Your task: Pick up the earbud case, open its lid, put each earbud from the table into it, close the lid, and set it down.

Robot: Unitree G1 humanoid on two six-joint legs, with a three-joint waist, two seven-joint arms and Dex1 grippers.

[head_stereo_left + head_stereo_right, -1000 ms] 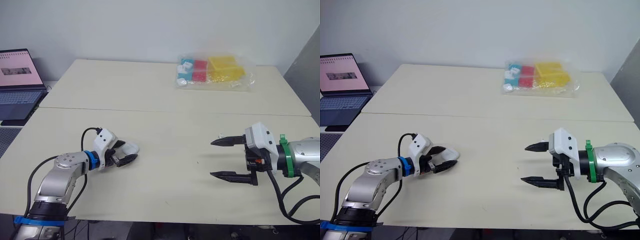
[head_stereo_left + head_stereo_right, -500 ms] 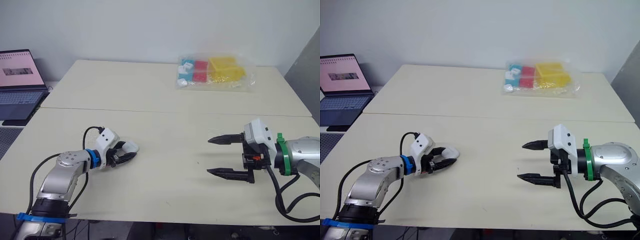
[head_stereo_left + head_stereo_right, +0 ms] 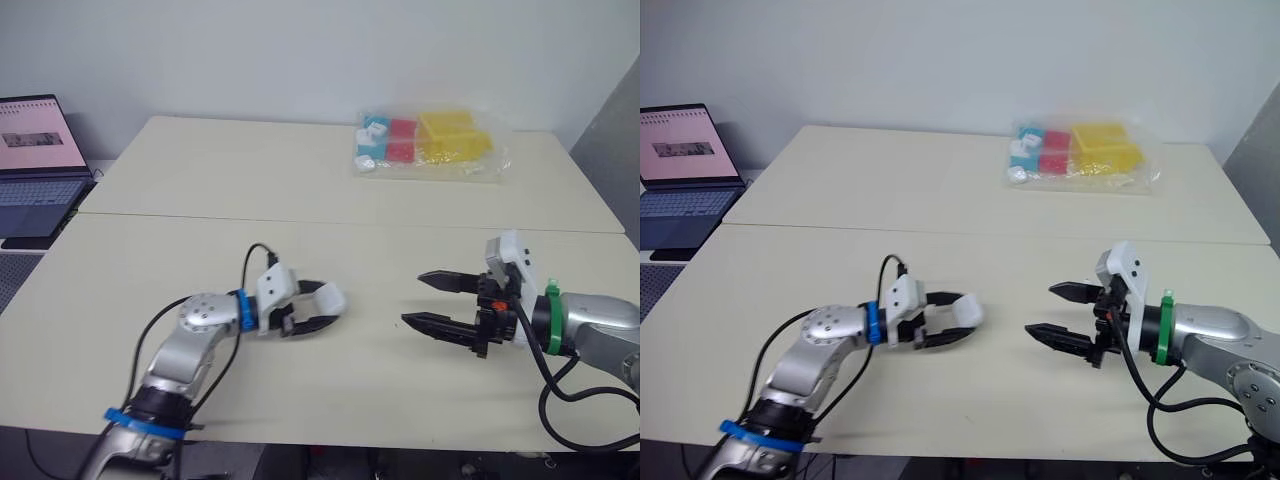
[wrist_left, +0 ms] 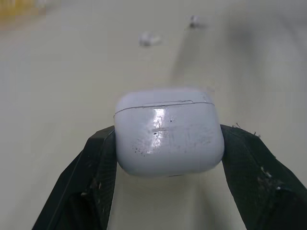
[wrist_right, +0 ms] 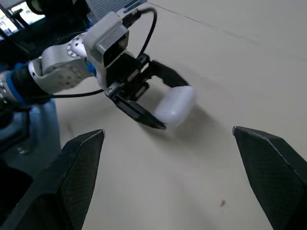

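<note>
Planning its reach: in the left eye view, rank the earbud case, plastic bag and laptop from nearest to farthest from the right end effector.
1. earbud case, just left of the right end effector, held in the left end effector.
2. plastic bag, at the far edge of the table.
3. laptop, beyond the table's left side.

light: soft, even room light is falling from above, bright overall | shadows: a faint one is lying on the table [image 4: 57,96] under the earbud case [image 4: 169,132] | glare: a pale sheen is showing on its front
</note>
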